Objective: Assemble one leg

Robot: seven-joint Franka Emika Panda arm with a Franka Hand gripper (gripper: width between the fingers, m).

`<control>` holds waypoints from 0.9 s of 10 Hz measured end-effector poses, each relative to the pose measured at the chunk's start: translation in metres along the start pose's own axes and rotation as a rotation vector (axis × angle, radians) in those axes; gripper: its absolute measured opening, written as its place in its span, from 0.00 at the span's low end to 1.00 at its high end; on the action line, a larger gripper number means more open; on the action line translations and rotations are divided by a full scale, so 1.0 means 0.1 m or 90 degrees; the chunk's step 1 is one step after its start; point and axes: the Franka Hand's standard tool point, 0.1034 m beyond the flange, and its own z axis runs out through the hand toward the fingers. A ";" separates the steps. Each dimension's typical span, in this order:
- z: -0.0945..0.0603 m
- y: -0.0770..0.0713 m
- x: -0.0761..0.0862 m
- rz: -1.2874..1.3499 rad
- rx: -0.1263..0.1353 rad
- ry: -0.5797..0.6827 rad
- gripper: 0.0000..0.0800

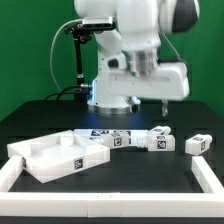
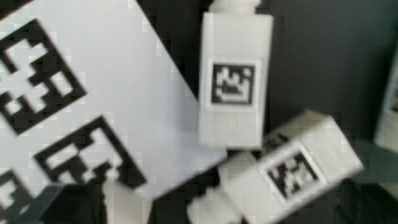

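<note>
Four legs, short white pegs with square tags, lie in a row on the black table: one (image 1: 125,139), two (image 1: 160,138) and one further to the exterior view's right (image 1: 198,143). In the wrist view one leg (image 2: 237,75) lies just beside the flat tagged sheet's edge and a second (image 2: 294,165) lies tilted near it. The large white tabletop slab (image 1: 62,155) (image 2: 80,100) lies flat at the exterior view's left. My gripper (image 1: 160,106) (image 2: 199,215) hovers above the middle legs, open and holding nothing. Its fingertips are blurred at the wrist view's edge.
The white border frame (image 1: 14,172) runs along the front and both sides of the work area. The robot's white base (image 1: 115,90) stands behind the legs. A black stand with a cable (image 1: 78,60) rises at the back, in front of a green backdrop.
</note>
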 end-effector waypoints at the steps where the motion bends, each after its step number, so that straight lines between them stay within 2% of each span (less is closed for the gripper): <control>1: -0.11 0.02 0.13 -0.004 0.012 0.002 0.81; 3: -0.22 0.10 0.44 -0.024 0.024 0.017 0.81; 4: -0.26 0.11 0.51 -0.036 0.020 0.026 0.81; 5: -0.30 0.09 0.54 -0.064 0.006 0.036 0.81; 9: -0.28 0.07 0.53 -0.059 0.004 0.037 0.81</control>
